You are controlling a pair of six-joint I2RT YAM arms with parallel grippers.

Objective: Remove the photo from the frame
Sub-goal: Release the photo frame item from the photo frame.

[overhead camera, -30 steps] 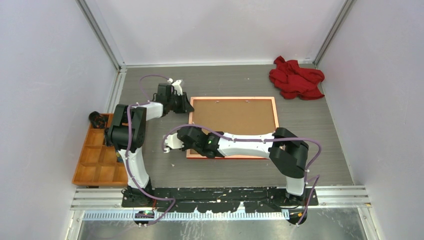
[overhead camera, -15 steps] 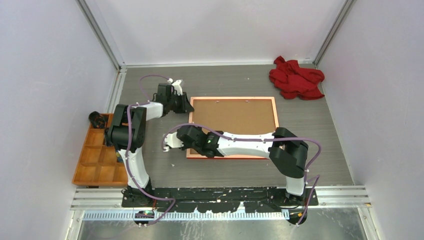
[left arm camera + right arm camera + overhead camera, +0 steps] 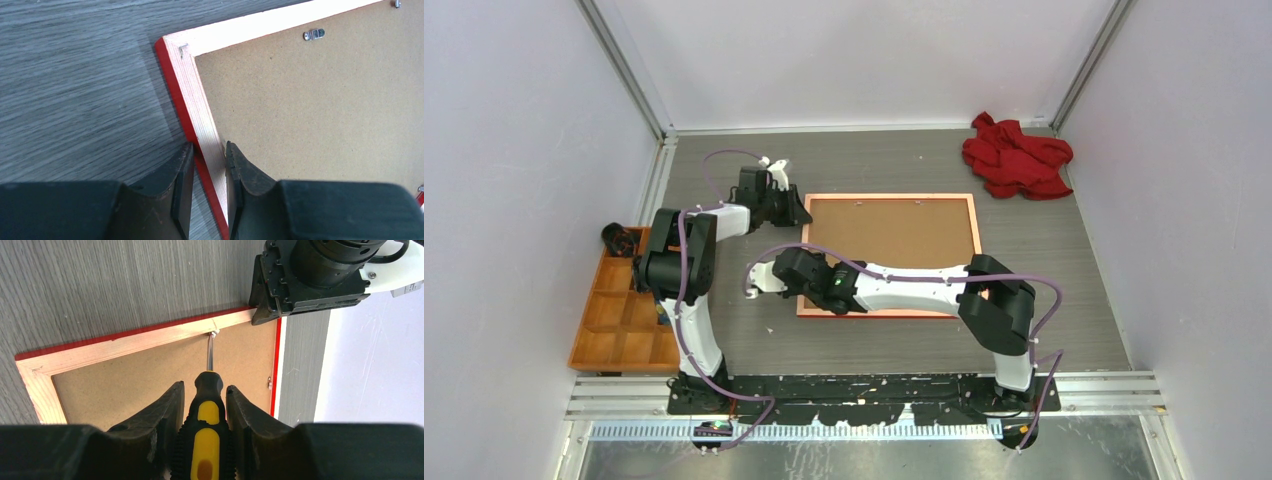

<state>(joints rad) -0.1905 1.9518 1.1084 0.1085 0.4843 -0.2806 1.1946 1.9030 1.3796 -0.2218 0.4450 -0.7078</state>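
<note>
Frame [image 3: 889, 197] lies face-down on the grey surface [image 3: 1064, 270], pale wood back rim up, red outer edge showing. Brown backing board [image 3: 894, 235] sits inside the rim. Photo can't be seen from any view.

Left hand [image 3: 796, 212]: at the frame's far-left corner area. In its wrist view, the left hand [image 3: 207, 150] straddles one side rail of the frame [image 3: 195, 95]. One finger is against the red outer edge, the other on the inner side at the backing board [image 3: 310, 110]. Jaws narrow, closed on the rail. The frame corner lies just ahead of the fingertips. A small metal clip [image 3: 313, 34] sits on the board further ahead, toward the inner-finger side.

Right hand [image 3: 796, 272]: reached across the near-left part of the frame. In its wrist view, the right hand [image 3: 202, 390] is closed on a screwdriver [image 3: 207, 410] with a black and yellow handle, gripped between both fingers. The shaft points straight ahead of the fingertips. Its tip is at a small metal tab [image 3: 214, 333] on the inner edge of the frame [image 3: 125, 342] rail, above the backing board [image 3: 150, 375]. The other hand is on the same rail, just ahead of the tip and off to one side.

Well beyond both hands: red cloth [image 3: 1017, 158], bunched, at the far corner. An orange compartment tray [image 3: 619, 320] sits beside the left arm, with a dark object [image 3: 616, 237] at its far end.
</note>
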